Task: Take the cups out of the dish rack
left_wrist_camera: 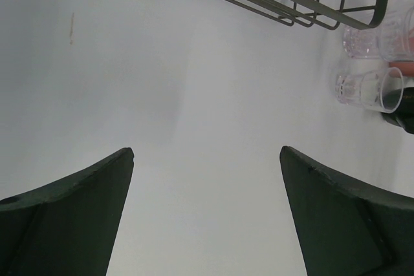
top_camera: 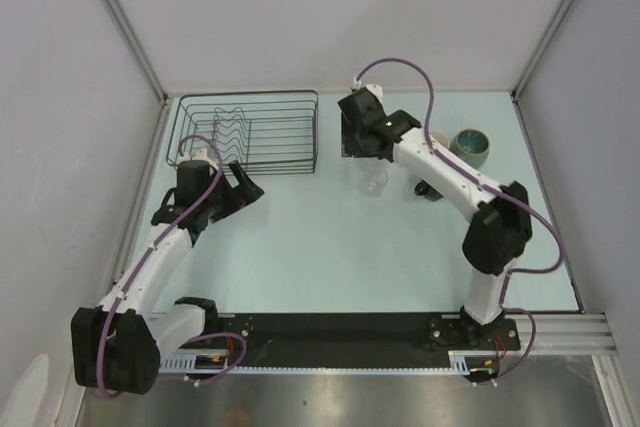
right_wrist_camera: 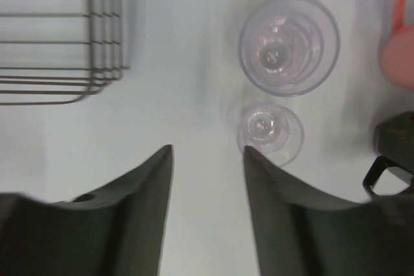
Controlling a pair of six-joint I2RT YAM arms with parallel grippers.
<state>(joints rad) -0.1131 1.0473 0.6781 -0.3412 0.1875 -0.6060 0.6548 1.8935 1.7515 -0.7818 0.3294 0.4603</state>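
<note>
The black wire dish rack [top_camera: 245, 132] stands at the back left with no cup showing in it; its corner shows in the right wrist view [right_wrist_camera: 61, 37] and the left wrist view [left_wrist_camera: 291, 1]. A clear glass tumbler [top_camera: 374, 179] stands on the table right of the rack. The right wrist view shows two clear glasses, a larger one [right_wrist_camera: 289, 44] and a smaller one [right_wrist_camera: 270, 130], a pink cup [right_wrist_camera: 401, 50] and a black mug [right_wrist_camera: 394, 153]. A teal cup [top_camera: 472, 145] stands at the back right. My right gripper [right_wrist_camera: 208, 150] is open and empty, beside the smaller glass. My left gripper [left_wrist_camera: 207, 153] is open and empty over bare table.
The black mug [top_camera: 430, 190] sits under the right forearm. Grey walls close in the table at the back and both sides. The glasses [left_wrist_camera: 369, 88] and the mug [left_wrist_camera: 404, 108] show far right in the left wrist view.
</note>
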